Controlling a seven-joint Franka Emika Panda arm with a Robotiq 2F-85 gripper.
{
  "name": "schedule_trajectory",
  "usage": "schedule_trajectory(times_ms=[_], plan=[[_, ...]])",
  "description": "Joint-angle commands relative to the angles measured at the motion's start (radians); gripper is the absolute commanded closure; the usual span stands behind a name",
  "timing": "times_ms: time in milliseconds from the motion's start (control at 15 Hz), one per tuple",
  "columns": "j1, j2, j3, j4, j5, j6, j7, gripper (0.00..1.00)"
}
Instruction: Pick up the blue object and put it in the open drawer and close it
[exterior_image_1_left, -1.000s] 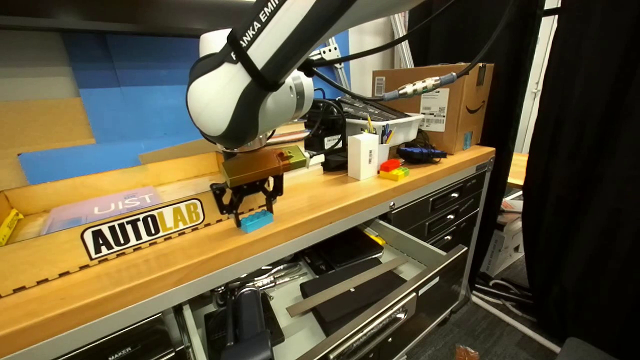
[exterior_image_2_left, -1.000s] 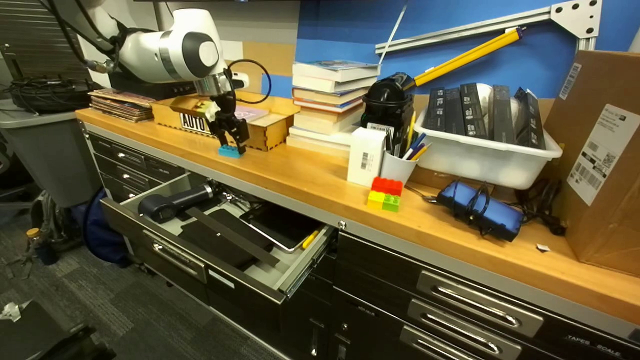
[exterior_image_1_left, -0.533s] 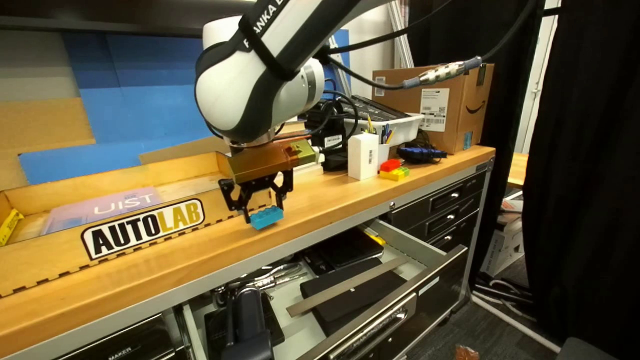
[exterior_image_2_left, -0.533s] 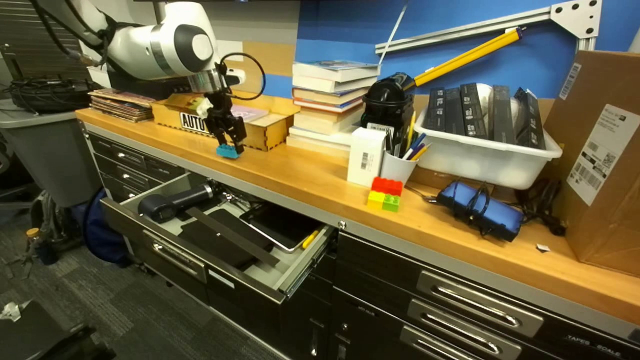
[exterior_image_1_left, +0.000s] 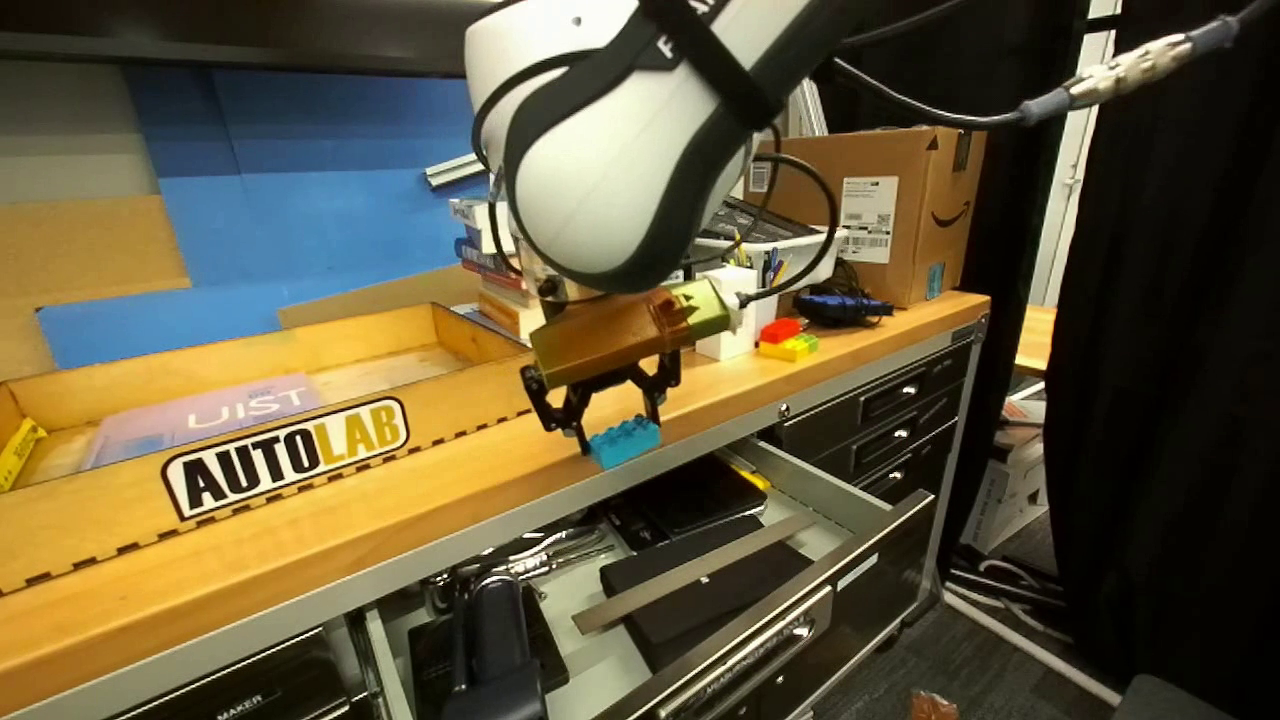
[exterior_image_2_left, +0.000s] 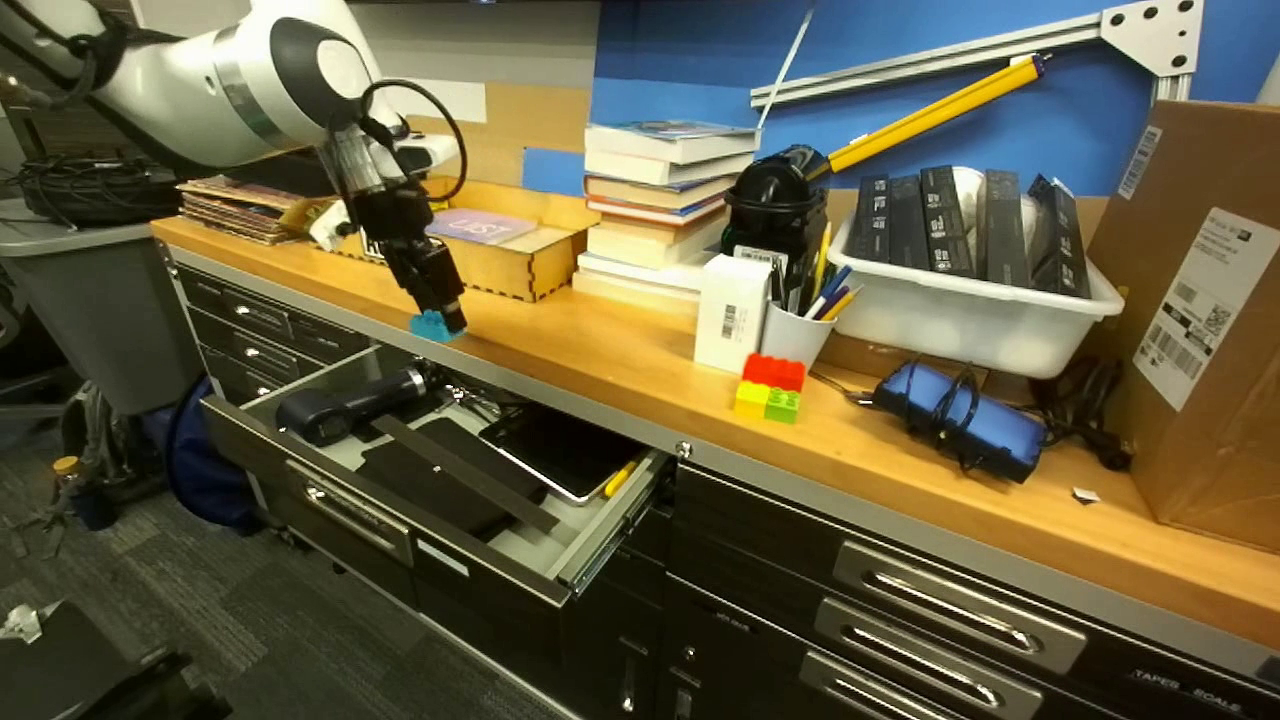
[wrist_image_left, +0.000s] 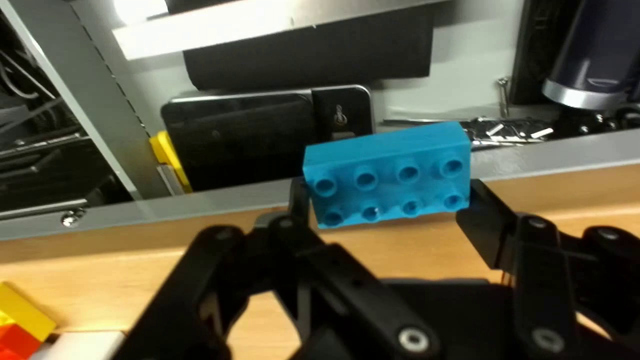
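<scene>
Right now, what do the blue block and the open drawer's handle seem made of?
The blue block looks like moulded plastic, fairly matte, with hollow round studs. The drawer handle seems shiny metal, from its bright highlights, or perhaps chromed plastic.

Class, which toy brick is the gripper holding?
The light-blue brick: the gripper clamps it by its short ends, while the red brick, yellow brick and green brick sit together on the worktop.

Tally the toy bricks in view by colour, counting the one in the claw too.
Blue brick, held in the claw: 1
Red brick, on the worktop group: 1
Yellow brick, same group: 1
Green brick, same group: 1
Total visible: 4
</scene>
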Motion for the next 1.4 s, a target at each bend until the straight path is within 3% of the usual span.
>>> schedule_trajectory(times_ms=[0, 267, 667, 733, 867, 1133, 1333], plan=[[-0.027, -0.063, 0.024, -0.130, -0.107, 0.027, 0.174, 0.51], [-0.030, -0.004, 0.045, -0.163, -0.139, 0.039, 0.304, 0.51], [-0.017, 0.072, 0.069, -0.170, -0.065, 0.049, 0.309, 0.51], [-0.015, 0.078, 0.070, -0.170, -0.055, 0.047, 0.305, 0.16], [-0.012, 0.084, 0.067, -0.165, -0.057, 0.045, 0.310, 0.00], [-0.013, 0.056, 0.066, -0.167, -0.046, 0.023, 0.301, 0.00], [-0.018, -0.010, 0.066, -0.189, -0.014, -0.069, 0.293, 0.00]])
